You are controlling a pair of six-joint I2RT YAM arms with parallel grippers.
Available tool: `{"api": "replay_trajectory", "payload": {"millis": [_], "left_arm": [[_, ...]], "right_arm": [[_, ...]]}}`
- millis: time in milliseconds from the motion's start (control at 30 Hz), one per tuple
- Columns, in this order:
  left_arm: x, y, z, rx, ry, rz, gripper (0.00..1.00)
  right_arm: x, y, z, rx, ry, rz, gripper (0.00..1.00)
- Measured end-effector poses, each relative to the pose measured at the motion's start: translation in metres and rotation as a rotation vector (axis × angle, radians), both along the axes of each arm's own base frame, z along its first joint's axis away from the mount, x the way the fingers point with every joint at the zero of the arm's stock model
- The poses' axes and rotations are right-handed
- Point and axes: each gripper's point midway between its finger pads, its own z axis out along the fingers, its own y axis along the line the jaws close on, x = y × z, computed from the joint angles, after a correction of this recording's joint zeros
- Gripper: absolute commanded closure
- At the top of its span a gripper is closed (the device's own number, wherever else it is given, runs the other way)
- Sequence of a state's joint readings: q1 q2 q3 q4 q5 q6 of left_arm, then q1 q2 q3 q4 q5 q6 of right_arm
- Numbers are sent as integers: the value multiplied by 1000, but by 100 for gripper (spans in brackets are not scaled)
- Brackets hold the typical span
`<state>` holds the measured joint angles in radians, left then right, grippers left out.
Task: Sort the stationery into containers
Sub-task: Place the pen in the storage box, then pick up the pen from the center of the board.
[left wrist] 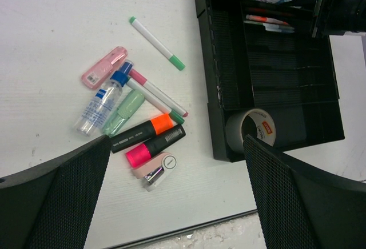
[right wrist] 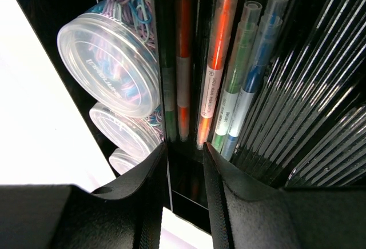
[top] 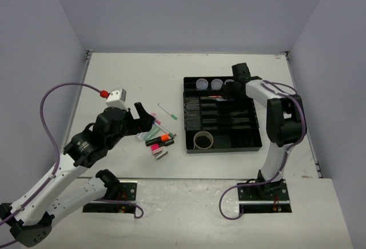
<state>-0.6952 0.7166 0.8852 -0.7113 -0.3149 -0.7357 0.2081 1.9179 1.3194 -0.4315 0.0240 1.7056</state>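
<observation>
My right pincer (right wrist: pixel 184 149) stood slightly parted, pinching nothing, over the pens (right wrist: pixel 214 83) lying in the tray (left wrist: pixel 213 106)'s narrow slot; lifting straight up would spare the dividers. My left pincer (left wrist: pixel 176 141) hung spread wide above highlighters (left wrist: pixel 151 129) on the bench (left wrist: pixel 46 20).

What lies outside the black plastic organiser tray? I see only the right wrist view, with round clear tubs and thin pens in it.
Observer: A pile lies on the white table left of the black plastic organiser tray: an orange highlighter, a pink highlighter, a blue-capped clear bottle and some thin pens.
Operator: What is in the tray's near end section?
Observer: Only a tan tape roll.
Operator: Is the left gripper holding anything?
Observer: No. It hovers above the pile, jaws wide open and empty.
</observation>
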Motion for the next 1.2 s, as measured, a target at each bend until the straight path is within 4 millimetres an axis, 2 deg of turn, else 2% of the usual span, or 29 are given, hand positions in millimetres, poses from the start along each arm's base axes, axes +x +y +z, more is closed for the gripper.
{"api": "replay_trajectory", "payload": {"millis": [167,233,300,367,500,567,600,667,733,833,933,1000,1067,1100,1200], "left_arm": [[1,-1,-2,2,2,2,0],[3,-1,-5,10,8,5,0],[6,-2,-11,26,22,12,0],[11,-3,-18,51,42,26,0],[24,-5,-41,117,99,64,0],[30,-5,-53,154,133,92,0],[34,-6,-58,174,148,107,0],[43,-6,-66,209,176,138,0],[56,-8,-70,236,195,181,2],[77,-10,-74,258,221,251,8],[103,-16,-76,274,250,335,10],[123,-23,-80,287,266,400,15],[144,-33,-89,296,283,447,19],[150,-36,-97,312,303,463,25],[166,-47,-122,357,362,504,35]], "right_arm": [[0,5,9,-2,-55,54,67],[-1,8,20,-14,-97,92,67],[-5,13,40,-42,-164,160,67],[-11,23,74,-77,-265,252,67],[-34,54,156,-153,-529,465,67],[-52,68,185,-187,-657,586,66],[-64,73,193,-204,-704,645,66],[-83,75,197,-246,-758,750,65],[-98,73,190,-298,-773,843,65],[-112,67,170,-365,-752,947,65],[-137,55,142,-412,-703,1026,65],[-156,47,131,-429,-687,1064,65],[-170,42,128,-445,-694,1088,65],[-174,40,129,-456,-705,1096,65],[-179,37,133,-482,-733,1108,65]]}}
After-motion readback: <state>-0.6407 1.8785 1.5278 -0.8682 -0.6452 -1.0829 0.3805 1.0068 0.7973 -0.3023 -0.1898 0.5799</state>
